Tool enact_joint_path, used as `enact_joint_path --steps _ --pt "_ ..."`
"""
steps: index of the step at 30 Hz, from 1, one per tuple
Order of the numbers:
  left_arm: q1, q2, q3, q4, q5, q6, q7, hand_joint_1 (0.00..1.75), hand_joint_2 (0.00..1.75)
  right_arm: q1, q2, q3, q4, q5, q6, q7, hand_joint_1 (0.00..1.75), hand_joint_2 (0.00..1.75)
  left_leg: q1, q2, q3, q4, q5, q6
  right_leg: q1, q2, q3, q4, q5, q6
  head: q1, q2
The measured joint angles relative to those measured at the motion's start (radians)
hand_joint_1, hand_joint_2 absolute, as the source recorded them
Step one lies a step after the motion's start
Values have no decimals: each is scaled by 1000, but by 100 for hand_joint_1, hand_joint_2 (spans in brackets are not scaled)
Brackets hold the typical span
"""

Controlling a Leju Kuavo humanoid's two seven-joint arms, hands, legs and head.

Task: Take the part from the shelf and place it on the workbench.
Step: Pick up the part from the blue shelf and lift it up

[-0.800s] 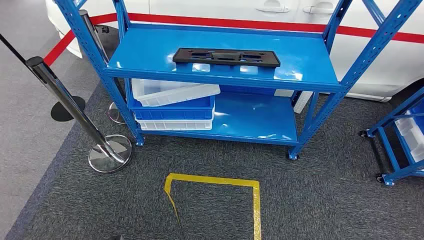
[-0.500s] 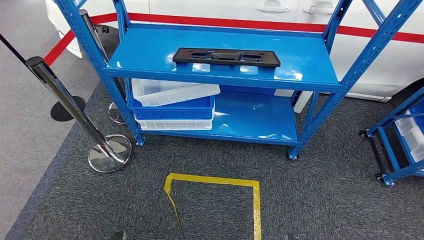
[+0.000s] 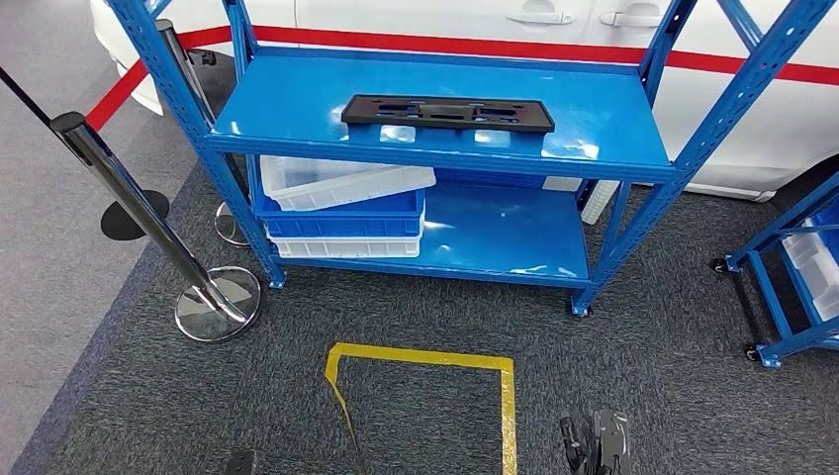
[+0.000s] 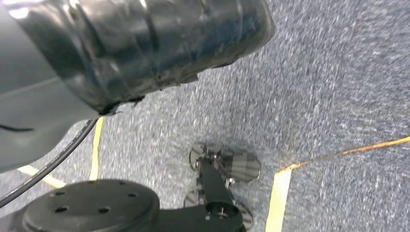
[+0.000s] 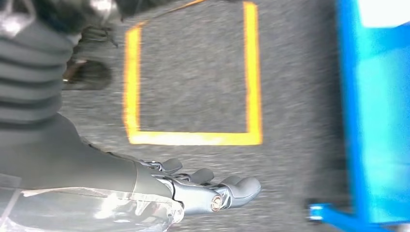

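The part point(image 3: 447, 113) is a long flat black plate with cut-outs, lying across the top level of the blue shelf point(image 3: 297, 104) straight ahead. My right hand point(image 3: 595, 444) shows low at the bottom edge of the head view, over the carpet and far short of the shelf. In the right wrist view the right hand point(image 5: 208, 191) has its fingers stretched out and holds nothing. A dark tip of my left hand point(image 3: 240, 462) peeks in at the bottom edge. The left hand point(image 4: 220, 169) hangs over the carpet with fingers apart and nothing in them.
A yellow tape square point(image 3: 425, 396) marks the carpet in front of the shelf. White and blue bins point(image 3: 341, 203) are stacked on the lower level. A chrome barrier post point(image 3: 148, 213) stands at the left, a second blue rack point(image 3: 792, 267) at the right, a white car point(image 3: 554, 25) behind.
My right hand has come up into the bottom of the head view. The left hand's tip shows a little more. The part and the shelf have not moved.
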Motion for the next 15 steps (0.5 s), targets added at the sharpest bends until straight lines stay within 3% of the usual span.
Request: enact_joint_path --steps 6,9,11,13,15 --pt "-7 0 -47 9 12 27 -24 0 0 6 -13 -16 -168 77 -48 -18 0 175 -1 0 0 2 -1 1 -2 0 0 -1 1 1 0 0" --pt "-11 1 -66 14 17 33 -37 0 0 12 -18 -21 -270 121 -72 -17 0 175 -5 -2 -1 0 1 11 -6 0 2 -8 5 8 -1 0" --pt "-14 1 -78 16 22 35 -45 0 0 14 -22 -25 -339 150 -87 -15 0 87 2 0 10 -23 12 18 -5 -1 -1 7 -6 12 0 0" --pt "-18 1 -90 18 26 35 -53 0 0 16 -27 -29 -404 177 -100 -10 0 0 8 2 20 -41 22 23 -6 -1 -42 93 -54 15 2 0" --pt "-21 1 -101 20 30 36 -60 0 0 21 -29 -33 -471 202 -112 -4 0 0 10 1 21 -43 22 24 -13 -1 -113 225 -105 21 3 0"
